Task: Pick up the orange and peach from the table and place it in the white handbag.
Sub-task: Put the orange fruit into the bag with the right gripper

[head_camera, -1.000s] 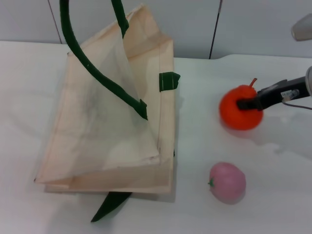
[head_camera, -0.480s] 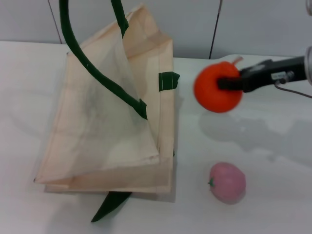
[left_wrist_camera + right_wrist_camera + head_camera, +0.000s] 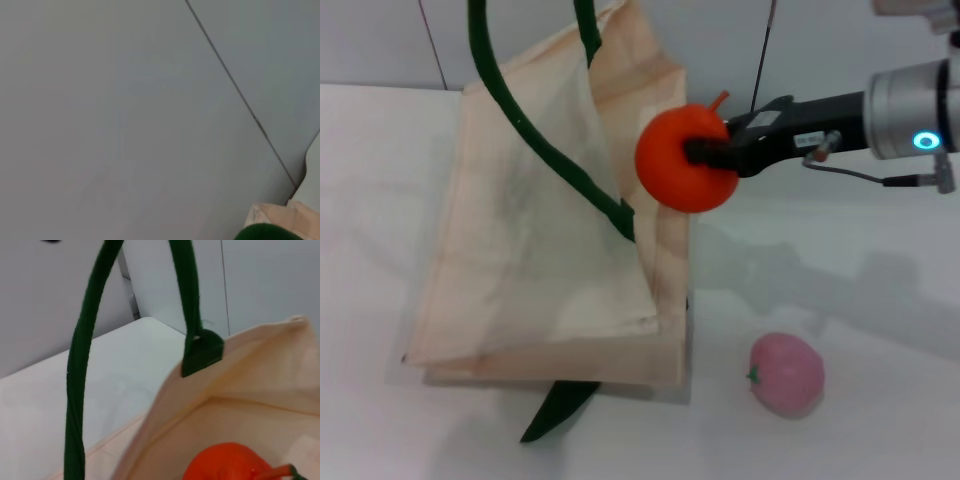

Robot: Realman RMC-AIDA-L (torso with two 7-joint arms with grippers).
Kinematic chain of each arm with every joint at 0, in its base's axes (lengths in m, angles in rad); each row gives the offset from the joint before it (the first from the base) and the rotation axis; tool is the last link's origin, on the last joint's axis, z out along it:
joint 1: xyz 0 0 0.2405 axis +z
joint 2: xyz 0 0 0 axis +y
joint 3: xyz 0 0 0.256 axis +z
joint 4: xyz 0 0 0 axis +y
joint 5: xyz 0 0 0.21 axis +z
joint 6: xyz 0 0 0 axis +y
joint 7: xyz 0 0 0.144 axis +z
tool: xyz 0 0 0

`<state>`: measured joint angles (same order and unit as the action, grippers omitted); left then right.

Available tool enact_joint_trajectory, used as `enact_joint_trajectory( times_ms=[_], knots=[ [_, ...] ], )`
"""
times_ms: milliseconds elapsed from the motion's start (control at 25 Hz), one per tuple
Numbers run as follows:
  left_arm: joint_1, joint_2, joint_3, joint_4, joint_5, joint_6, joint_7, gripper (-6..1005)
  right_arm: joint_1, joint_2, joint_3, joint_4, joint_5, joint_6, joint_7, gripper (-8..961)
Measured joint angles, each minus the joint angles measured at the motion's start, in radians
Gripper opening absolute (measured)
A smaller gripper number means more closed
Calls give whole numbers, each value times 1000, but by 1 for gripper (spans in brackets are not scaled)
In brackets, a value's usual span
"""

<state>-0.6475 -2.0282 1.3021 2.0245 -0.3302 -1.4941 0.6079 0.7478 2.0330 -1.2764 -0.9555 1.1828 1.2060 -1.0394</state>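
Note:
My right gripper (image 3: 700, 153) is shut on the orange (image 3: 672, 172) and holds it in the air over the right edge of the white handbag (image 3: 540, 250). The orange also shows in the right wrist view (image 3: 227, 462), just above the bag's open cream mouth (image 3: 250, 385). The bag's dark green handle (image 3: 520, 120) is pulled upward out of the top of the head view. The pale pink peach (image 3: 786, 374) lies on the table, right of the bag's near corner. My left gripper is out of view; its wrist view shows only a corner of the bag (image 3: 272, 220).
The white table (image 3: 880, 270) runs to a grey wall at the back. A loose green strap end (image 3: 555, 410) sticks out under the bag's near edge. A green strap loop (image 3: 82, 365) rises in front of the right wrist camera.
My right gripper has lifted the orange off the table and carried it left, from the right side to above the bag's edge. The bag's handle shifted slightly right. The peach has not moved.

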Motion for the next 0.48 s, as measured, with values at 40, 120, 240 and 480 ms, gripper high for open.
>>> enact_joint_trajectory(
  times_ms=[40, 120, 240, 480],
  knots=[
    [-3, 0, 1, 0, -2, 0, -2, 133, 5, 0, -20, 9, 5, -22, -5, 181],
    [-5, -1, 2, 0, -8, 1, -5, 133, 18, 1, -50, 30, 10, -55, -12, 172],
    [-11, -1, 2, 0, -23, 1, -6, 133, 49, 1, -73, 83, 13, -93, -22, 160],
    [-19, -1, 4, 0, -37, 2, -8, 133, 124, 0, -100, 202, 115, -113, -116, 128]
  ],
)
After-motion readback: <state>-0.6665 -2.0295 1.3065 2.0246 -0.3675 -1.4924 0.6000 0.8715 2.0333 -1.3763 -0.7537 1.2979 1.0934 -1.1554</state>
